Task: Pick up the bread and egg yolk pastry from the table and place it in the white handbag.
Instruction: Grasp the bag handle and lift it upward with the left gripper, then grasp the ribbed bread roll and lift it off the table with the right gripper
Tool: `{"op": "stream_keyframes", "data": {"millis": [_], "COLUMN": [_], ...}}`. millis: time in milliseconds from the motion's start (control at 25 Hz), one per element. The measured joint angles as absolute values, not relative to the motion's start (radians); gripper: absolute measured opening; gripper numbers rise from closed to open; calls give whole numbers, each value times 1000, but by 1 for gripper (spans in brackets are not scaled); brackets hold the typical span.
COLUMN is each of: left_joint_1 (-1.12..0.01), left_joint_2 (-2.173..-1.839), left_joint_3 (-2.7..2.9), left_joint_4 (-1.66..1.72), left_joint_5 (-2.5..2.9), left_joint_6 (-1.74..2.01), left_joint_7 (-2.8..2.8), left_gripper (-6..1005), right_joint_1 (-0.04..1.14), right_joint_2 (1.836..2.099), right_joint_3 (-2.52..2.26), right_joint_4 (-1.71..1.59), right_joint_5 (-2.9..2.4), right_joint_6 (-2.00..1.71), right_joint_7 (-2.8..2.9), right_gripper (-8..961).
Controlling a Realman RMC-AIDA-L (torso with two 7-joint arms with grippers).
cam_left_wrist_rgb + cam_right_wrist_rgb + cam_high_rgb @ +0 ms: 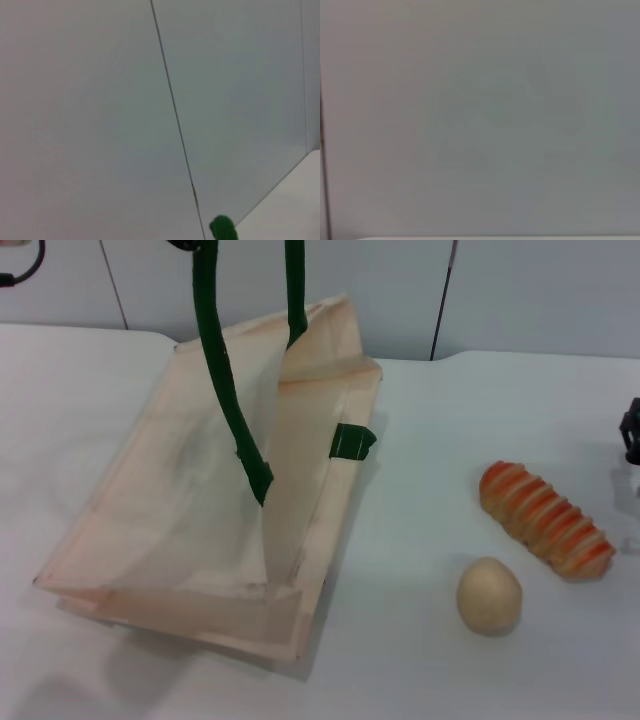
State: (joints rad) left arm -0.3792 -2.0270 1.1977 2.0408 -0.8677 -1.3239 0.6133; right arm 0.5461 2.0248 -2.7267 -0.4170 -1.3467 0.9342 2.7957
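No text, label, brand, number or sign can be read on the white handbag (190,510), the bread (545,518), the egg yolk pastry (489,595) or the table (450,440).

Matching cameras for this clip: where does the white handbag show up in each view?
Head view: the white handbag lies on the table's left half, its green handles lifted up out of frame.
Left wrist view: only a green bit at the bottom edge, probably a handle; the bag body is not in view.
Right wrist view: not in view.
Shared landmark: the white table, edge.
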Motion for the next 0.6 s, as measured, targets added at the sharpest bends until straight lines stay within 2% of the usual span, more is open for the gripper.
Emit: {"op": "stream_keyframes", "data": {"millis": [320, 600], "left_joint_1": [-379, -393], "left_joint_2": [-2026, -2026], "left_joint_3": [1191, 1190], "left_joint_4": [2038, 2035], "left_joint_5": [-853, -841], "left_joint_6": [-1337, -1350], "left_joint_7": [614, 613], "left_gripper": [121, 121], "right_joint_1": [550, 569], "right_joint_2": [2019, 1984], "right_joint_3": [-2723, -2711], "right_joint_4": [-488, -575], "right_joint_5": [-1359, -1359], "right_joint_6": [956, 943], "right_joint_7": [2809, 2815], "right_gripper": [626, 624]}}
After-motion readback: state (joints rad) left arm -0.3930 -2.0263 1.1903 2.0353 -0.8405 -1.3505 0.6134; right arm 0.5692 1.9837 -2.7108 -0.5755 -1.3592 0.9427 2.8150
